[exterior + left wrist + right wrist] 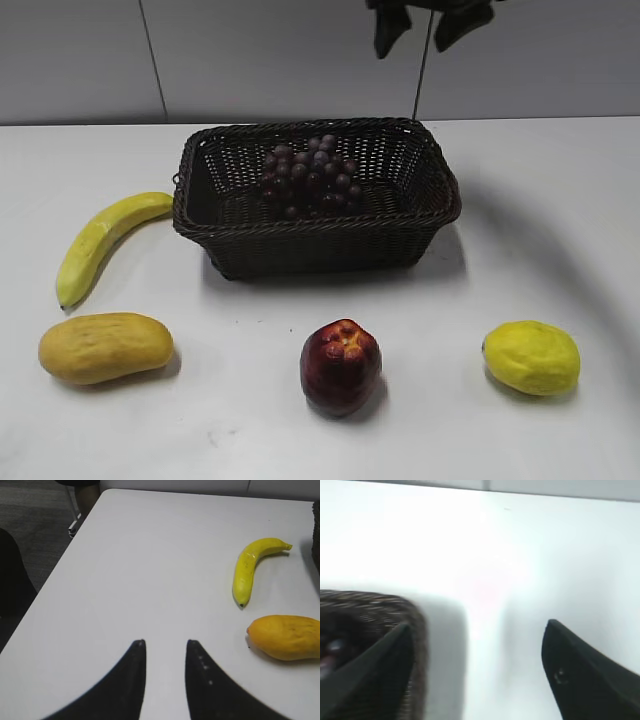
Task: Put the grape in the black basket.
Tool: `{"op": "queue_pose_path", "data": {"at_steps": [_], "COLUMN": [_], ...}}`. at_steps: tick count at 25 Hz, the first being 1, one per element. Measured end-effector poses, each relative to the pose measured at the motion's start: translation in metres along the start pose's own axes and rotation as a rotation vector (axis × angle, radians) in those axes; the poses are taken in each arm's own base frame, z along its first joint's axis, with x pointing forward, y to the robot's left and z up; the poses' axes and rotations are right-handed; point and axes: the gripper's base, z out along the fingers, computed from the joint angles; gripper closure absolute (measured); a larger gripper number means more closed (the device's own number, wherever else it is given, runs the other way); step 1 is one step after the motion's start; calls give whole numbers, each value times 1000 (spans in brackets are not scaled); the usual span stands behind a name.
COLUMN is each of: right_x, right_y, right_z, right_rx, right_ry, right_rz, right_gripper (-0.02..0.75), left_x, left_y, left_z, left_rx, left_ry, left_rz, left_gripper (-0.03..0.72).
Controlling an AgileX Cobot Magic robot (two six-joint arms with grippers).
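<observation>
Right gripper [477,630]: raised high, its two dark fingers [392,28] hanging into the top edge of the exterior view, right of centre. In the right wrist view the jaws stand wide apart, with nothing between the fingertips. Left gripper [164,642]: seen only in the left wrist view, where two black curved fingers [131,680] reach up from the bottom edge. Their tips are separated by a narrow gap and hold nothing. Neither arm's links or wrist joints are visible in any view.
</observation>
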Motion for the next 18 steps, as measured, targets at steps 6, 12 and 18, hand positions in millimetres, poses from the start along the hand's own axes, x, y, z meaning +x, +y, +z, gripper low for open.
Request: {"op": "queue_pose_path", "data": {"at_steps": [6,12,18], "right_x": [0,4,14], "right_y": [-88,-122,-110], "right_z": [-5,-10,-56], "right_rx": [85,115,112], "right_ry": [5,7,11], "right_rz": [145,206,190], "right_gripper": [139,143,144], "left_x": [0,0,0], "left_y": [0,0,0], "left_z": [0,0,0], "left_rx": [0,0,0], "left_ry": [0,0,0], "left_rz": [0,0,0], "left_gripper": [473,473,473]}}
